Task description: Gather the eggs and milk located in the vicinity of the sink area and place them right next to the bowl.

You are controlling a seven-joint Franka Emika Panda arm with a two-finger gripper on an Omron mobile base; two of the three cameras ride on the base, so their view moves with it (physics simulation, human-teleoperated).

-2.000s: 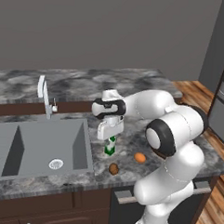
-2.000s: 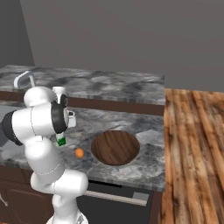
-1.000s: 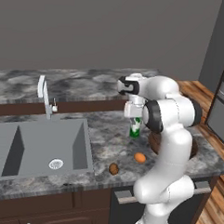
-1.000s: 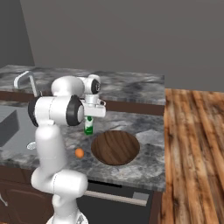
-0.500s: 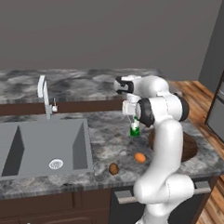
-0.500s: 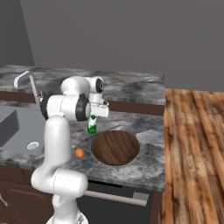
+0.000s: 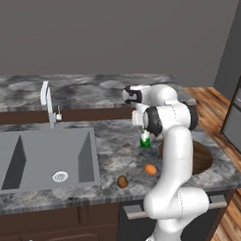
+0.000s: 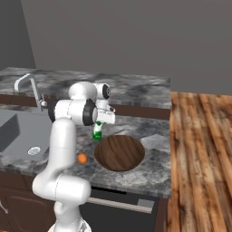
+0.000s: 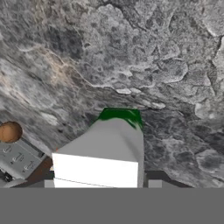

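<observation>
One milk point(image 8: 97, 131) carton hangs upright in the closed pincer point(image 8: 98, 123), kept level for setting down. Just beside and below sits the bowl point(image 8: 119, 152); two eggs point(image 7: 150, 169) wait nearer the robot on the surface point(image 7: 111, 152).

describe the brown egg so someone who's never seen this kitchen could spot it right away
Start at the grey sink and move along the marble counter toward its front edge, just past the basin's right wall. The brown egg lies there, near the orange egg. It is the darker one and lies closer to the sink.
</observation>
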